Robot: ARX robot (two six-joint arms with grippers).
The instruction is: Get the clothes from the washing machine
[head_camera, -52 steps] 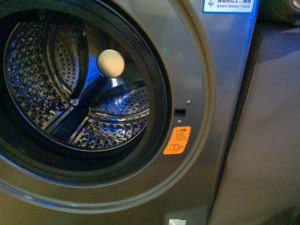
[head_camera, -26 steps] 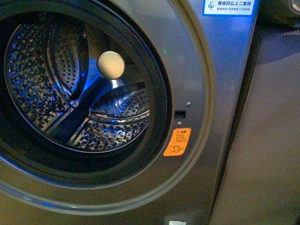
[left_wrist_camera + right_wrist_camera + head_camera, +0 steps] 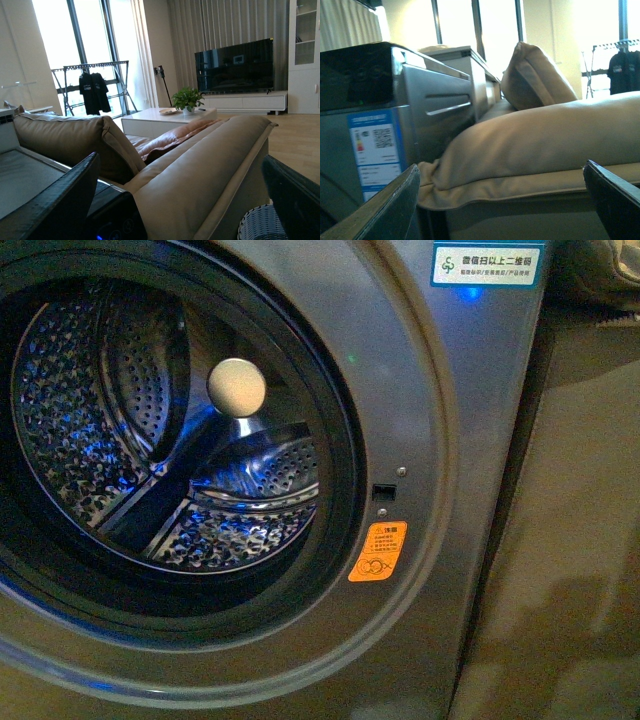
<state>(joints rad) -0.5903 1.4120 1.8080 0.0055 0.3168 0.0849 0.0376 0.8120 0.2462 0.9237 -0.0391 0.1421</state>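
Your front view has shifted: the washing machine (image 3: 420, 420) drum (image 3: 150, 430) now sits lower. Left hand (image 3: 170, 200) and right hand (image 3: 500, 200) both spread, holding nothing.

One washing machine (image 3: 420, 390) with one perforated steel drum (image 3: 110, 430), one orange warning sticker (image 3: 377, 551) and one blue-white label (image 3: 487, 262). One sofa (image 3: 200, 175), one television (image 3: 234, 65), one potted plant (image 3: 187, 99), one drying rack (image 3: 92, 82).

The washing machine (image 3: 420, 390) is cut off at the front view's left, top and bottom edges; print on its orange sticker (image 3: 378, 552) and blue-white label (image 3: 487, 262) is too small to read
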